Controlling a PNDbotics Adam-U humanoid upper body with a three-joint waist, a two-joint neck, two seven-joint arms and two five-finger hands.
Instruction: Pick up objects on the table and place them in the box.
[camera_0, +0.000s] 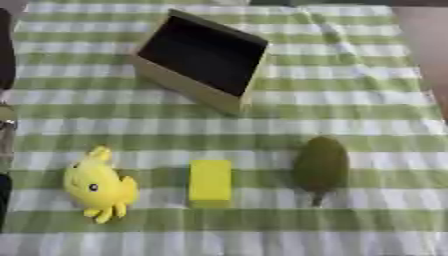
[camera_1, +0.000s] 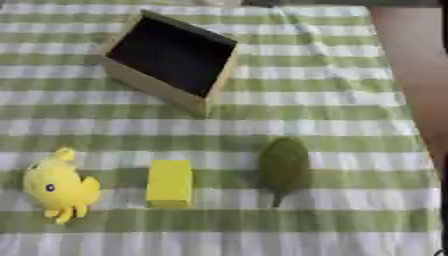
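Observation:
Three objects lie in a row on the near part of the green-and-white striped cloth. A yellow plush chick (camera_0: 98, 186) is at the left, a yellow rectangular block (camera_0: 210, 182) in the middle, and a dark green oval fruit-like object (camera_0: 320, 165) with a short stem at the right. The box (camera_0: 203, 59), tan outside and dark inside, stands tilted farther back, its opening facing up. A dark and silver part of my left arm or hand (camera_0: 4, 197) shows only as a sliver at the left edge, away from every object. My right hand does not show.
The striped cloth (camera_0: 367, 115) covers the table from the near edge to the far edge. Bare brown surface (camera_1: 420, 75) lies beyond the cloth on the right. A thin dark strip (camera_1: 444, 200) runs along the lower right edge.

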